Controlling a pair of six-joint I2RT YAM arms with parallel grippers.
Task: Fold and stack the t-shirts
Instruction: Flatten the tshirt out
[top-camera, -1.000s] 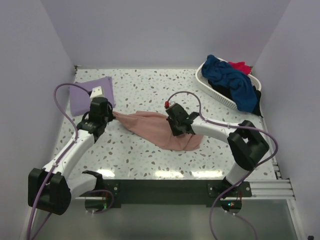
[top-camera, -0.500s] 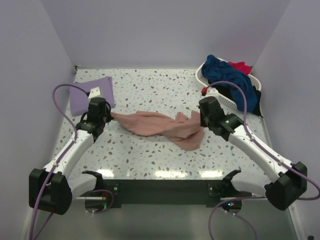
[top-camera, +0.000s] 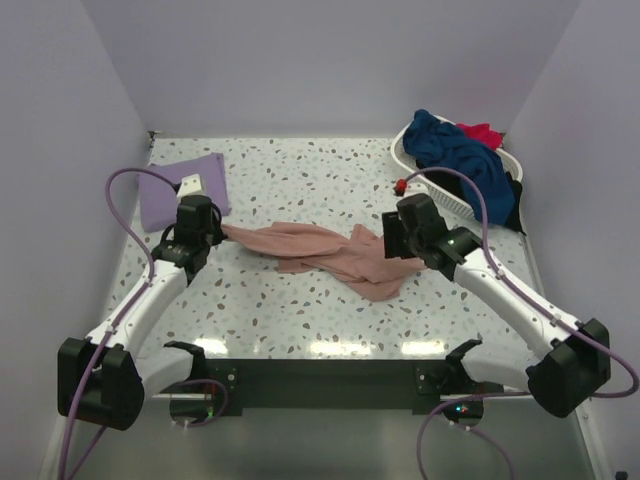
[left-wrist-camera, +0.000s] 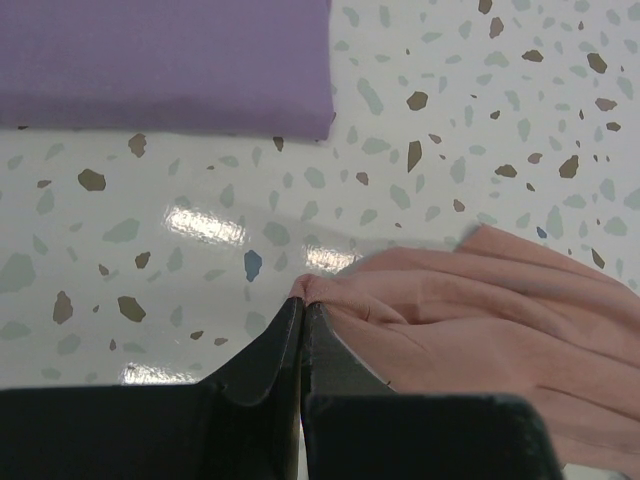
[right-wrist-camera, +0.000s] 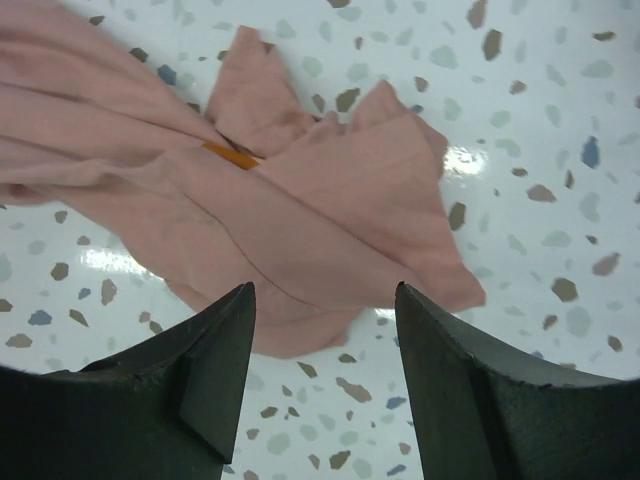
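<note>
A dusty-pink t-shirt (top-camera: 320, 250) lies crumpled and stretched across the middle of the table. My left gripper (top-camera: 222, 232) is shut on its left corner, and the left wrist view shows the gripper (left-wrist-camera: 303, 300) pinching a fold of the pink cloth (left-wrist-camera: 500, 310). My right gripper (top-camera: 388, 243) hangs open just above the shirt's right end (right-wrist-camera: 300, 210), with nothing between its fingers (right-wrist-camera: 325, 290). A folded lavender t-shirt (top-camera: 180, 190) lies flat at the back left, also seen in the left wrist view (left-wrist-camera: 165, 55). Navy (top-camera: 460, 160), red (top-camera: 482, 133) and black (top-camera: 512, 205) t-shirts are heaped at the back right.
A white slatted basket (top-camera: 425, 180) at the back right holds the heaped shirts. White walls close in the speckled table (top-camera: 300, 320) on three sides. Purple cables loop over both arms.
My right gripper carried the pink shirt's right end to the right, then opened and let it drop onto the table. The left gripper stays shut on the left corner.
</note>
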